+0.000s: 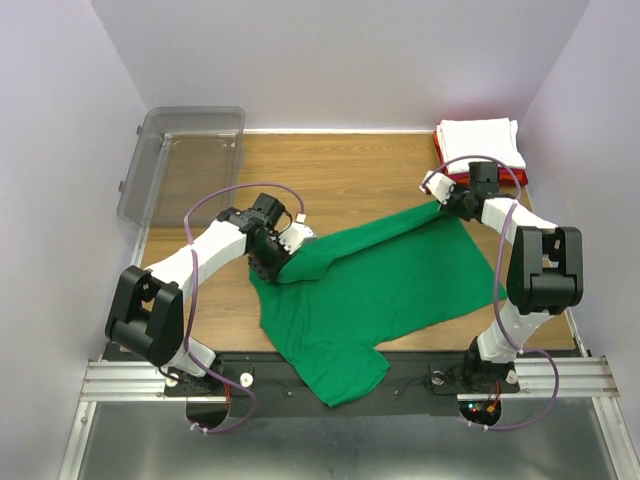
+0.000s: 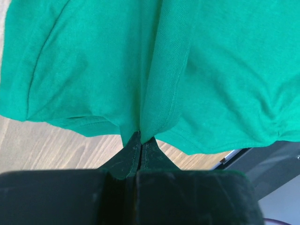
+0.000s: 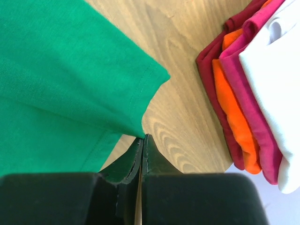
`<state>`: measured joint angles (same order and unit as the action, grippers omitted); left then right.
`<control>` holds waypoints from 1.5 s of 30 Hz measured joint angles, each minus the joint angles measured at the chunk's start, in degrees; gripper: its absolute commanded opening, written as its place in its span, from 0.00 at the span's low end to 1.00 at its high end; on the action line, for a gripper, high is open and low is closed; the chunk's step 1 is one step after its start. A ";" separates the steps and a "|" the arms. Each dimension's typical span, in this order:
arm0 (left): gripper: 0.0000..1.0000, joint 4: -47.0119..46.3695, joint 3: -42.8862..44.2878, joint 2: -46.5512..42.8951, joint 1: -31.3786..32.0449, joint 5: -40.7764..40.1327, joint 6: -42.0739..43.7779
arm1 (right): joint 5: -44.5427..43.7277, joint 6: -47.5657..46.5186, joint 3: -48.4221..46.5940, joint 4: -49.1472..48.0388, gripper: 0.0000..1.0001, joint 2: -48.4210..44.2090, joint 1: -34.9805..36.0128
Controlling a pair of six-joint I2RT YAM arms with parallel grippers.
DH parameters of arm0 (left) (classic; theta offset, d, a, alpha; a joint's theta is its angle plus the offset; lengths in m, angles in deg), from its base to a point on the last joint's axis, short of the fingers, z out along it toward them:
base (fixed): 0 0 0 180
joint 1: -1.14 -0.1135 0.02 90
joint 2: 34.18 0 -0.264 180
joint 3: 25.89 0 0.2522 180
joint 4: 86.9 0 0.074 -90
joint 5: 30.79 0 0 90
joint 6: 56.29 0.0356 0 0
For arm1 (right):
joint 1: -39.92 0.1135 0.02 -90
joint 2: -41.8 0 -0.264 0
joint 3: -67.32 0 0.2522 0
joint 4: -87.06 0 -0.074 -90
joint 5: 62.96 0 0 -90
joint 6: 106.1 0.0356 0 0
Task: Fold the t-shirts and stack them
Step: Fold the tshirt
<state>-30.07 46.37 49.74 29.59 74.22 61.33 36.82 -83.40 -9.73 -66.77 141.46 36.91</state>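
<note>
Green t-shirt (image 1: 385, 290) lying across the near half of the table (image 1: 350, 180), with its lifted far edge pulled taut. The long axis of that edge runs from near-left to far-right. Left end effector (image 1: 284, 262) is pinched shut on one end of the edge and right end effector (image 1: 441, 205) on the other, and the cloth trails toward the arm bases. Folded stack (image 1: 480, 142) sits at the far right corner, nearest the right arm.

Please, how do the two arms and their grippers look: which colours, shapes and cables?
Both the left arm and the right arm have white links joined by blocky black joint housings. A thin purplish cable loops along each. The left gripper and right gripper have flat black fingers, tapering to the tips. No markings are readable.
</note>
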 measured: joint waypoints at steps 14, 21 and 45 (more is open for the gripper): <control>0.00 1.97 -0.76 0.00 2.40 1.77 1.51 | 0.00 -1.95 3.06 0.63 0.01 -1.64 -0.74; 0.00 3.04 -0.76 0.00 4.83 3.15 2.45 | 0.00 -2.40 3.08 0.72 0.01 -1.81 -0.81; 0.65 5.20 -0.74 0.42 5.75 4.50 4.28 | -0.52 -6.08 6.84 1.27 0.45 -3.37 -1.88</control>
<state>-24.87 45.63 50.16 35.33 78.72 65.61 36.30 -89.48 -2.89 -65.50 138.09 35.03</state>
